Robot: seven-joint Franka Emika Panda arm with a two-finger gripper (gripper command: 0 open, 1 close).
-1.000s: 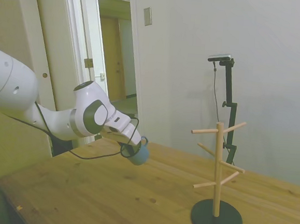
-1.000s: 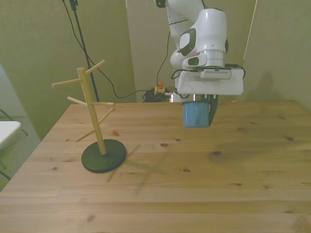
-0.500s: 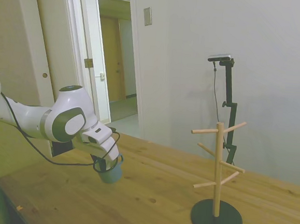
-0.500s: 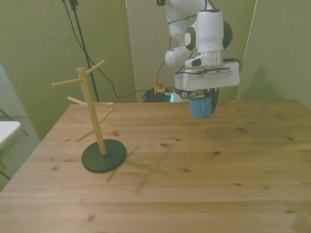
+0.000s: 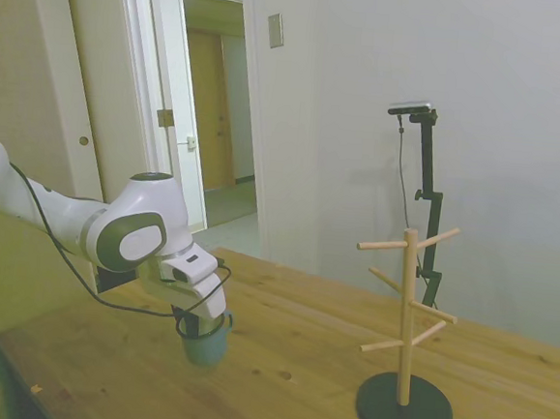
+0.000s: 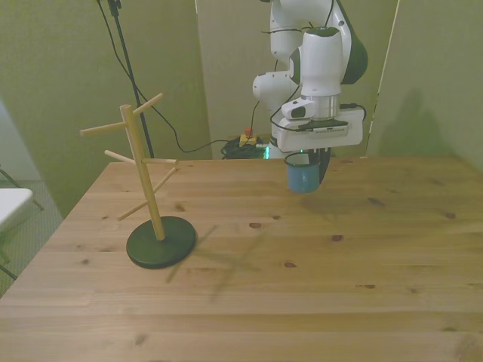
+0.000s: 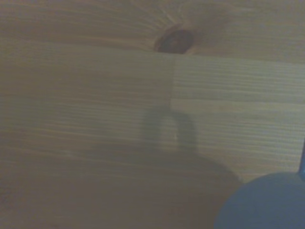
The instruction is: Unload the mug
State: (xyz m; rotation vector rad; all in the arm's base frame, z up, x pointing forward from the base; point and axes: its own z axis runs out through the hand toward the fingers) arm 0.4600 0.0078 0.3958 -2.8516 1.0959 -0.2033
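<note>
Since a second ago my gripper (image 6: 305, 160) has swung back toward the tabletop's (image 6: 317, 286) far edge and come lower, carrying the mug (image 6: 302, 176) with it. It is clamped on the mug, which hangs upright just above the wood near that far edge. Well apart, toward the front view's left, stands the wooden mug tree (image 6: 147, 185), its pegs bare.
</note>
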